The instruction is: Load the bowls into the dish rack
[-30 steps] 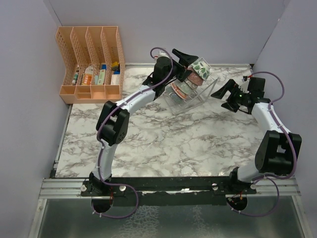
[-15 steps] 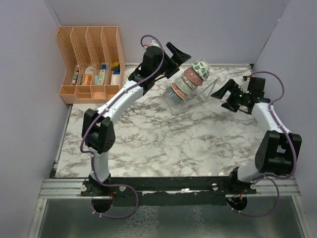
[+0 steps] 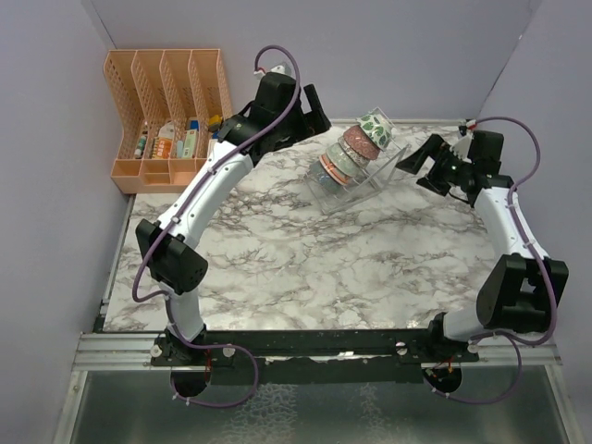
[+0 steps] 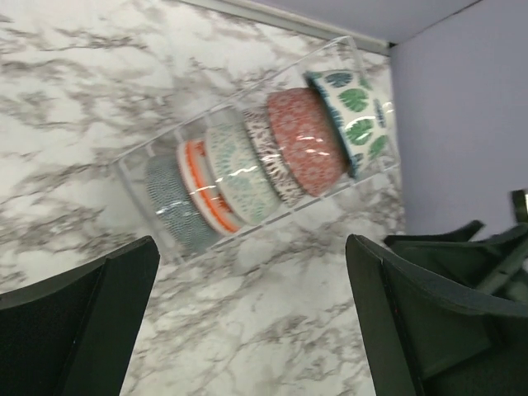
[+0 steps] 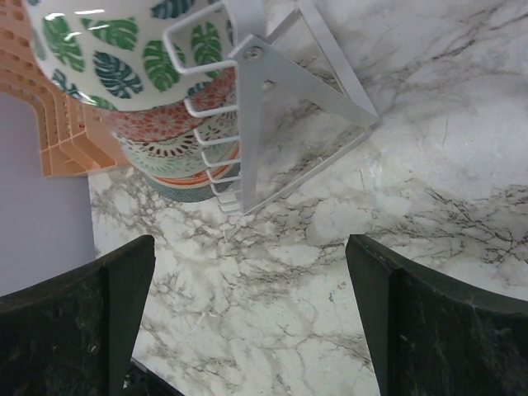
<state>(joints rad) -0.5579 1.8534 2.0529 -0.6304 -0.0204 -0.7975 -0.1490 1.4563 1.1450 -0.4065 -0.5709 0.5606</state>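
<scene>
The dish rack stands at the back middle of the marble table and holds a row of several bowls on edge. In the left wrist view the rack holds the red/pink bowl, the brown-grey lattice bowl and the teal-green bowl, between a leaf-patterned bowl and further bowls. My left gripper is open and empty, left of and behind the rack. My right gripper is open and empty, just right of the rack. The rack's white wire end shows in the right wrist view.
An orange slotted organizer with small items stands at the back left corner. Purple walls close the table at the back and on both sides.
My left arm has drawn back from over the bowls toward the back left, open and empty. My right gripper has risen slightly.
</scene>
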